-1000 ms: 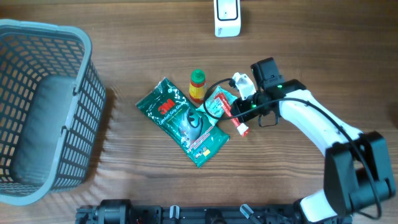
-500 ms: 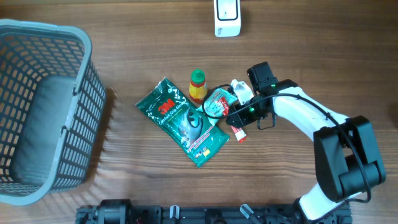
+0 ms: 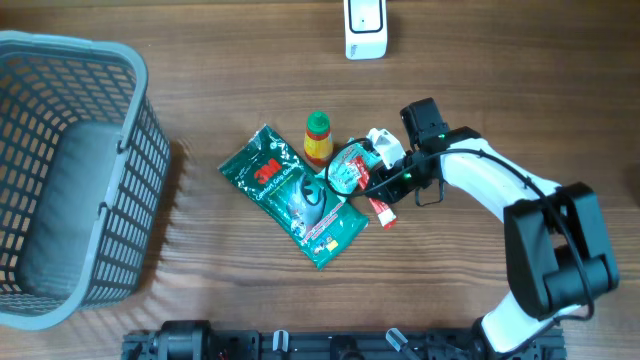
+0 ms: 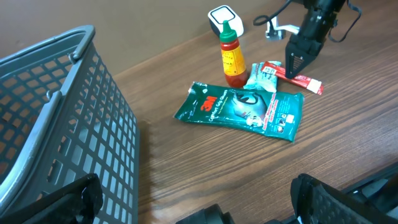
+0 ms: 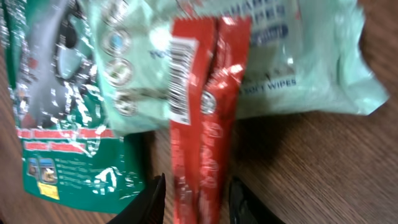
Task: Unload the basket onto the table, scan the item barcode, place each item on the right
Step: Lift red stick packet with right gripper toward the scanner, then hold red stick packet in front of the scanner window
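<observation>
Red sachet, the item whose barcode needs reading, lies at about 3 o'clock from the table's middle, its top end resting on a pale wipes pack. Compared with a second ago, the right gripper has come down a little and still sits directly over the sachet. Its fingers, which were pressed together then, are now spread to either side of the sachet's lower end, close against its edges. I cannot tell whether they already pinch it. My reading is that the pick-up is just beginning and the sachet has not left the wood, so the trip to the scanner at 12 o'clock is still ahead. The left gripper hangs well away at 6 o'clock with its fingers wide apart and nothing between them. By count there is one red sachet, one wipes pack, one green glove packet, one sauce bottle, one white scanner and one grey basket at 9 o'clock.
</observation>
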You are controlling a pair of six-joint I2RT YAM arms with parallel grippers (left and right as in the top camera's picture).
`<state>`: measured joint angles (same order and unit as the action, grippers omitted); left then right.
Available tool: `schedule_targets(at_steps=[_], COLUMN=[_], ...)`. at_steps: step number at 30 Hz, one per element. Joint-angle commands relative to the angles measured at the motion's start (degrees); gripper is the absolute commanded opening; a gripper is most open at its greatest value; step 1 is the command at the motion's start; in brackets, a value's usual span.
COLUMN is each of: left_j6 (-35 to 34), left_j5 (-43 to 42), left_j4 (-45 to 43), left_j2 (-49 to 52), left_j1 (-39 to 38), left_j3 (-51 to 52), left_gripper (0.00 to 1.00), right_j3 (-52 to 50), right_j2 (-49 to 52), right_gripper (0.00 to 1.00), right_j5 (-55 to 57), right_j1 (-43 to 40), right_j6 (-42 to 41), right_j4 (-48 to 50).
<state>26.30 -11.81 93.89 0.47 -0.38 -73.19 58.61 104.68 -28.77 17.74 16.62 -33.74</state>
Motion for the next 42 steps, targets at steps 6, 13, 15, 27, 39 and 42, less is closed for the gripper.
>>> schedule_targets(at_steps=[6, 13, 15, 27, 39, 42], left_j6=[0.3, 0.3, 0.3, 0.3, 0.3, 0.3], left_j5=[0.1, 0.1, 0.1, 0.1, 0.1, 0.1], left_j4=[-0.1, -0.1, -0.1, -0.1, -0.1, -0.1], left_j2=[-0.2, -0.2, -0.2, -0.2, -0.2, -0.2], left_j1=[-0.2, -0.2, -0.2, -0.2, -0.2, -0.2], left_j3=[0.0, 0.0, 0.0, 0.0, 0.0, 0.0], left_gripper=[1.00, 1.00, 1.00, 1.00, 1.00, 1.00], right_j3=[-0.2, 4.9, 7.3, 7.4, 7.4, 7.4], right_j2=[4.7, 2.5, 0.0, -17.0, -27.2, -27.5], right_gripper=[0.04, 0.04, 0.05, 0.05, 0.05, 0.05], right_j5=[-4.8, -5.4, -5.7, -14.6, -11.7, -8.0], right_j1=[-0.9, -1.0, -0.9, 2.8, 17.9, 17.9], right_j6=[1.4, 1.1, 1.4, 7.4, 8.1, 6.2], right_j4=[-1.3, -9.3, -11.6, -26.7, -33.2, -32.1])
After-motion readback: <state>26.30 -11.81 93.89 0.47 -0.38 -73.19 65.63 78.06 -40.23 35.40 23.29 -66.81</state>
